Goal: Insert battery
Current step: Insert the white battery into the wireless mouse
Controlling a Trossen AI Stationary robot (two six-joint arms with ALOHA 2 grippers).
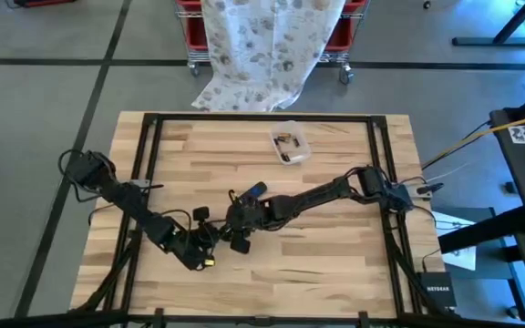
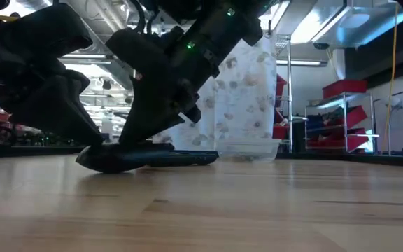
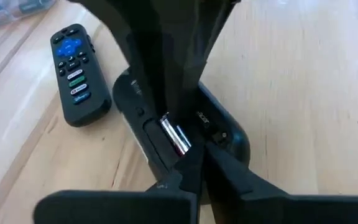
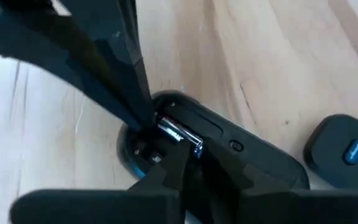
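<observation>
Silvery cylindrical battery [image 4: 180, 135] sits pinched in the right gripper [image 4: 182, 152] over a black mouse [image 4: 229, 149] (glossy, rounded). Left gripper [image 3: 194, 163] meets it, fingers together, on pale wood table [image 1: 335, 246]

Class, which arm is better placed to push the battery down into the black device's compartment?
Right, narrowly: the right pincer grips the battery end over the open compartment; the left pincer meets the other end.

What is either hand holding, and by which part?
The right hand holds the battery by one end; the left hand, shut and empty, touches the other end in the black device.
</observation>
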